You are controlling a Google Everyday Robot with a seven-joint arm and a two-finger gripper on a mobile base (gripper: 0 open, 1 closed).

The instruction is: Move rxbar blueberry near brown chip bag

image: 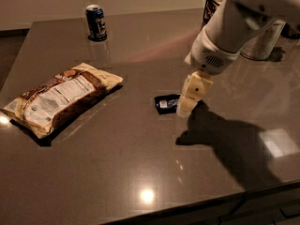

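Observation:
The rxbar blueberry (165, 103), a small flat dark navy wrapper with a white label patch, lies near the middle of the dark table; its right part is hidden behind my gripper. My gripper (187, 106) hangs from the white arm coming in from the upper right, its cream-coloured tip right over the bar's right end. The brown chip bag (58, 97), a large cream-and-brown packet with a white nutrition panel, lies flat at the left of the table, well apart from the bar.
An upright blue drink can (96, 22) stands at the back left. A black wire basket (212, 8) and a metal container (262, 41) stand at the back right, partly behind my arm. The table's front edge (197, 205) runs along the bottom.

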